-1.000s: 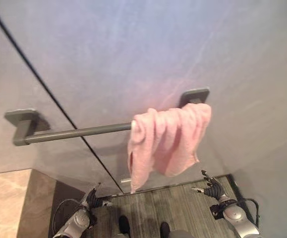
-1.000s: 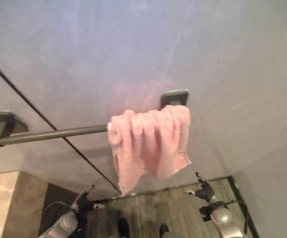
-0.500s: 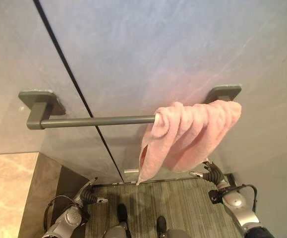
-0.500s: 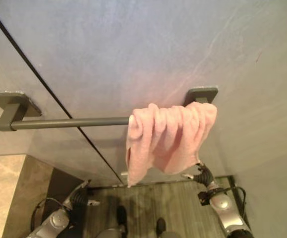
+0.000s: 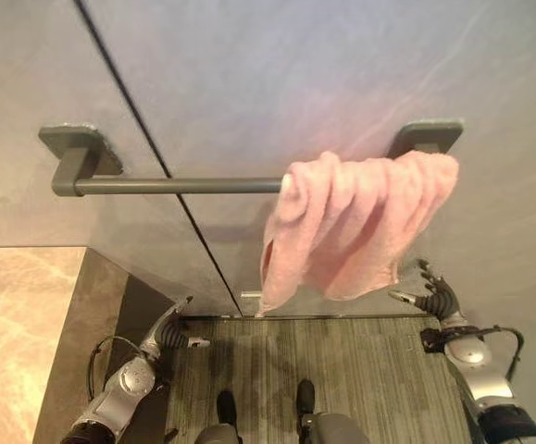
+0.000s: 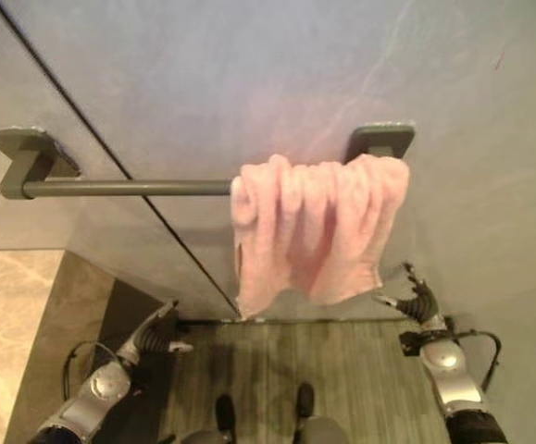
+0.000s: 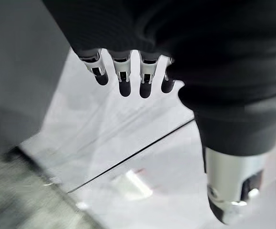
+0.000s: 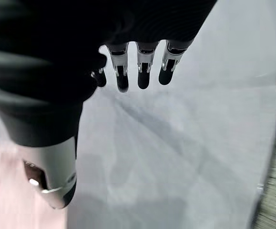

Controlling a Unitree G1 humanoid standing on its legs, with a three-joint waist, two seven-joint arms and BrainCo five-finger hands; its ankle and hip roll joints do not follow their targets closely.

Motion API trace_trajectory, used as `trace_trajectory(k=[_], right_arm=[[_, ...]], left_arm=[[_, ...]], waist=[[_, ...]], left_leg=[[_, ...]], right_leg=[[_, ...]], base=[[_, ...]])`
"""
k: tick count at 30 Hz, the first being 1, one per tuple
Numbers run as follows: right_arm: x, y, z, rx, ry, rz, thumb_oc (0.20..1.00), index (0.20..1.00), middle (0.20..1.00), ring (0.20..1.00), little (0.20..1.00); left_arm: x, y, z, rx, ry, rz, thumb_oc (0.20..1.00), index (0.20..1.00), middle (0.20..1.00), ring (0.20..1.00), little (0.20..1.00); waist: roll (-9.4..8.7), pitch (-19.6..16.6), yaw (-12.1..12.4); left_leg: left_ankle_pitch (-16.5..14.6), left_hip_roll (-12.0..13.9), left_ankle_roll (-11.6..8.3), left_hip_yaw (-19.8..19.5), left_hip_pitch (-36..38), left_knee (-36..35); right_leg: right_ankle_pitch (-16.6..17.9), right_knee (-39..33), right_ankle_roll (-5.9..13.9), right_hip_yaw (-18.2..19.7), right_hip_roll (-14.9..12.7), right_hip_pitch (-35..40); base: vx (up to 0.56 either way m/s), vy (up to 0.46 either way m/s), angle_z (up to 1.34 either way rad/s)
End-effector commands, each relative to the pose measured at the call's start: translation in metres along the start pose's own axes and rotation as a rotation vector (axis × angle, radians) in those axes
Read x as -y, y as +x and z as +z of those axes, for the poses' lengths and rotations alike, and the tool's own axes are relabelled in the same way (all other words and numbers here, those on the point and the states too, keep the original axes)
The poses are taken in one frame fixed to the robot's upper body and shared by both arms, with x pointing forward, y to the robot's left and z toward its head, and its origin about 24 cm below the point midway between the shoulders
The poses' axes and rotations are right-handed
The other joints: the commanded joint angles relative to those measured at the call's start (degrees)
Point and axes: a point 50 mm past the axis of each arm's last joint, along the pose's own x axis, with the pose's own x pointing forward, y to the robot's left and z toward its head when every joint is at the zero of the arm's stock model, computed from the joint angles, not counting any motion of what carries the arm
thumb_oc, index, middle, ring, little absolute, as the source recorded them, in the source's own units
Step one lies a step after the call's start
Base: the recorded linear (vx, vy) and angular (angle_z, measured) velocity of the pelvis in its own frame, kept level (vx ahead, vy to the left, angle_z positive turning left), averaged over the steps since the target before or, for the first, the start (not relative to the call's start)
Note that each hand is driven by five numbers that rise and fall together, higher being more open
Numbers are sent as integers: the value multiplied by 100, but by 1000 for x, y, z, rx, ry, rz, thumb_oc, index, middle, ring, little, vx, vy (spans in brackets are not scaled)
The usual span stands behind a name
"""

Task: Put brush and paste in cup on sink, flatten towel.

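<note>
Grey wall [image 5: 277, 65]: bunched pink towel [image 5: 351, 227] draped over rail [image 5: 175, 186].

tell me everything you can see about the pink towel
The pink towel looks like soft terry cloth. It hangs bunched in vertical folds over the right end of a dark grey bar mounted on the grey wall, next to the bar's right bracket. Its lower edge hangs uneven, lowest at its left corner. The right hand is near its lower right corner, not gripping it.

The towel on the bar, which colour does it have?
The towel is plain pale pink; the left eye view shows it best.
</note>
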Motion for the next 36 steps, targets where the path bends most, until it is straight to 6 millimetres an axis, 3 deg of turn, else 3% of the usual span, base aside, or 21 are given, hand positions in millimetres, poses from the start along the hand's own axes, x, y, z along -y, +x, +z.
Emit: trace_trajectory(k=[1,8,15,22,27,33,36], right_arm=[[8,1,7,48,32,-45,1000,1000,1000,1000,1000],[8,11,17,82,126,-20,1000,1000,1000,1000,1000],[18,24,14,23,244,74,1000,1000,1000,1000,1000],[17,43,26,-9,187,176,1000,1000,1000,1000,1000],[4,57,40,-5,183,226,1000,1000,1000,1000,1000],[-30,76,82,60,67,327,1000,1000,1000,1000,1000],[-41,78,92,87,56,353,1000,1000,1000,1000,1000]], left_arm=[[-13,-15,-2,39,-27,-9,1000,1000,1000,1000,1000],[-27,-2,26,161,-58,-10,1000,1000,1000,1000,1000],[-21,11,66,319,-101,-135,1000,1000,1000,1000,1000],[-5,22,58,258,-165,-172,1000,1000,1000,1000,1000],[7,36,62,233,-234,-183,1000,1000,1000,1000,1000],[24,55,91,288,-232,-222,1000,1000,1000,1000,1000],[29,61,95,280,-227,-217,1000,1000,1000,1000,1000]], waist=[[-59,-556,117],[-157,-710,125],[-343,-1006,188],[-431,-1119,308],[-446,-1173,352],[-443,-1113,389],[-448,-1089,384]], left_leg=[[-23,-238,142,15,-357,304],[1,-226,141,97,-66,43],[-100,-157,134,103,256,82],[-305,-118,169,262,624,291],[-317,-89,152,269,803,262],[-297,-46,117,214,800,315],[-281,-27,101,197,762,340]], right_leg=[[-186,369,607,259,-447,-127],[-27,298,731,289,-535,-31],[-76,273,734,308,-506,274],[-172,233,685,509,-479,594],[-218,217,642,496,-455,782],[-267,238,560,389,-419,846],[-282,250,535,352,-399,839]], base=[[19,98,-2],[-12,48,-10],[-20,-2,0],[17,-10,-13],[20,-29,-6],[-4,-52,1],[-6,-59,0]])
